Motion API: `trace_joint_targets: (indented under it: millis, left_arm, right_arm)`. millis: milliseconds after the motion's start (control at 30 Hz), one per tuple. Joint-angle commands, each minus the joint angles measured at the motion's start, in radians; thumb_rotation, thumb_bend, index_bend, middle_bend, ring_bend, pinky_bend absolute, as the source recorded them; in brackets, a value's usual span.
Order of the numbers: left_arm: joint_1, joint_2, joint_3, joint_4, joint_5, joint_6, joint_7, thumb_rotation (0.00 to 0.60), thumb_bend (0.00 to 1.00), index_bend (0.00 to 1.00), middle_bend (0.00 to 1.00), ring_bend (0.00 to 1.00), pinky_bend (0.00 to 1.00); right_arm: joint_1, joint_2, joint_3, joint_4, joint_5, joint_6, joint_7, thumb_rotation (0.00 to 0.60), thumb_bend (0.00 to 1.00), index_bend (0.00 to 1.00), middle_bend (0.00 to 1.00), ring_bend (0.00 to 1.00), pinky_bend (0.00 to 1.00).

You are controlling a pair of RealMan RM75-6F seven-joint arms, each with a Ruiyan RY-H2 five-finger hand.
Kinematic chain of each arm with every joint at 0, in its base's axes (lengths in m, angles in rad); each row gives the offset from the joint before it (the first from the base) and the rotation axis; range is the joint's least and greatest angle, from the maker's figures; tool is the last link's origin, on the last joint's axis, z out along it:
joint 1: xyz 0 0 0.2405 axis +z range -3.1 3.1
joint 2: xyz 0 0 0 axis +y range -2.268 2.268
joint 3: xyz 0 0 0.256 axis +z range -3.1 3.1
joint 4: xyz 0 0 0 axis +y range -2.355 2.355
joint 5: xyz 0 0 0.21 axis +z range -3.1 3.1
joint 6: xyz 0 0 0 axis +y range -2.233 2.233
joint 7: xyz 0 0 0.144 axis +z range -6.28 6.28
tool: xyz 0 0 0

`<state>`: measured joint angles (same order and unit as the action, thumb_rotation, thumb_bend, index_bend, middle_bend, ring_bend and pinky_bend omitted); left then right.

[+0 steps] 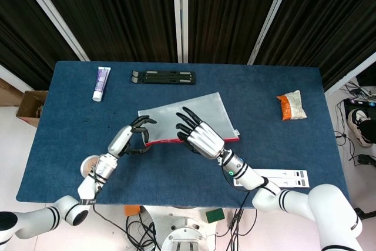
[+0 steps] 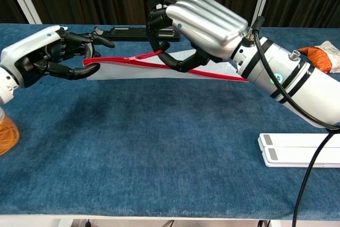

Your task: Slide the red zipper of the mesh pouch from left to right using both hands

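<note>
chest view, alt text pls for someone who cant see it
Two robot hands hold a mesh pouch with a red zipper edge lifted above a blue table: the left hand pinches its left end while the right hand curls over the zipper further along. An orange snack packet lies far right.

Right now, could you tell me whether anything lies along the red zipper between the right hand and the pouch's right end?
Nothing visible does: right of the right hand, the red zipper runs bare to the mesh pouch's right end.
</note>
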<state>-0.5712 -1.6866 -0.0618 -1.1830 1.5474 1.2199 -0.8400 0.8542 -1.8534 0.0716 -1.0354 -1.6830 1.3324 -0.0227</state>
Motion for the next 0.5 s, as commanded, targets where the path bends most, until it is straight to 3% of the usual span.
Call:
trace_joint_targets:
  millis: [33, 500]
  left_arm:
    - [0.002, 0.018, 0.003, -0.016, 0.005, 0.001, -0.040, 0.600, 0.43, 0.68, 0.23, 0.10, 0.18]
    - [0.019, 0.051, -0.001, -0.002, -0.001, 0.021, -0.133, 0.600, 0.44, 0.68, 0.23, 0.11, 0.17]
  right_arm:
    - [-0.006, -0.006, 0.000, 0.015, 0.002, -0.004, 0.003, 0.600, 0.55, 0.81, 0.37, 0.09, 0.08]
    - [-0.085, 0.010, -0.021, 0.049, 0.023, 0.018, 0.028, 0.600, 0.55, 0.81, 0.37, 0.09, 0.08]
